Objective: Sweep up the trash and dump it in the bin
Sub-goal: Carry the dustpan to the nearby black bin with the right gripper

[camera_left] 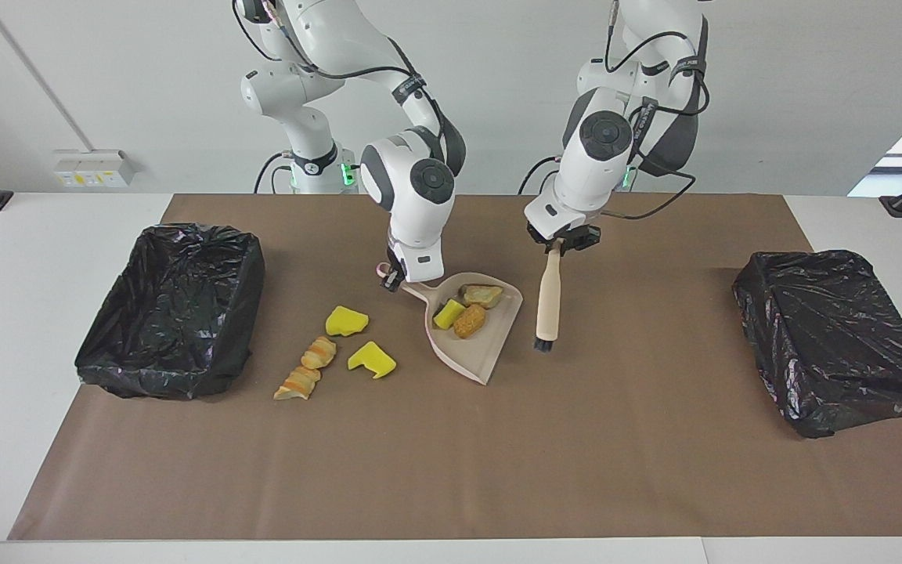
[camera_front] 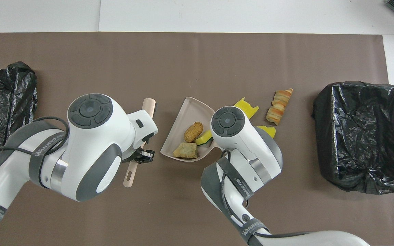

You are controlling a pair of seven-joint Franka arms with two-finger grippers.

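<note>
My right gripper is shut on the handle of the beige dustpan, which rests on the brown mat. Three pieces of trash lie in the pan: a tan bread chunk, a yellow sponge and an orange piece. My left gripper is shut on the brush, which hangs bristles down beside the pan, toward the left arm's end. More trash lies loose on the mat: two yellow sponges and bread pieces. In the overhead view the dustpan and brush show apart.
A black-lined bin stands toward the right arm's end of the table, close to the loose scraps. A second black-lined bin stands toward the left arm's end. The brown mat covers the table's middle.
</note>
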